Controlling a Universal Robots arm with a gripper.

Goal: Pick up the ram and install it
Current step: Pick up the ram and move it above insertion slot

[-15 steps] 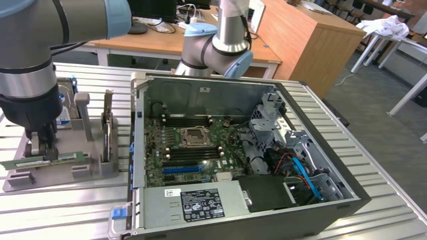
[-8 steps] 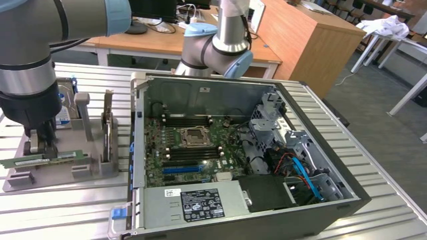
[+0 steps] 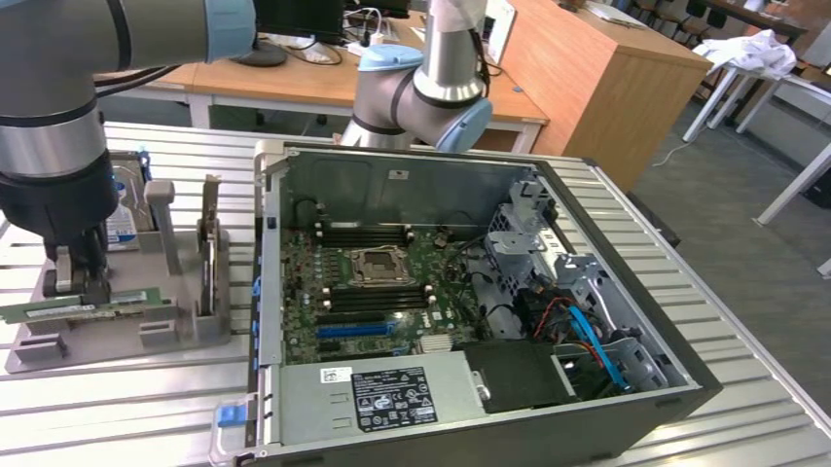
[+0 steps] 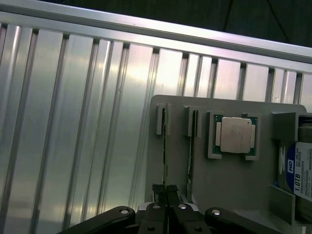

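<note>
Grey slotted holder point(image 3: 182, 329), ram point(image 3: 39, 311) between pinched fingers point(image 4: 173, 197)

1. The holder point(image 3: 182, 326) sits on the table point(image 3: 130, 409), at the exterior view's middle left.
2. The ram point(image 3: 58, 310) is held above the holder, the drive stands in it, behind.
3. The case point(image 3: 675, 389) lies mid-frame, right of the holder.

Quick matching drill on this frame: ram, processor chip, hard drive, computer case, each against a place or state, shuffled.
1 ram
2 processor chip
3 hard drive
4 computer case

A open, circuit board exposed
B flat in a square recess of the grey holder
C on edge above the holder slots, gripped by the tool
D blue-and-white label

Pairs: 1-C, 2-B, 3-D, 4-A
</note>
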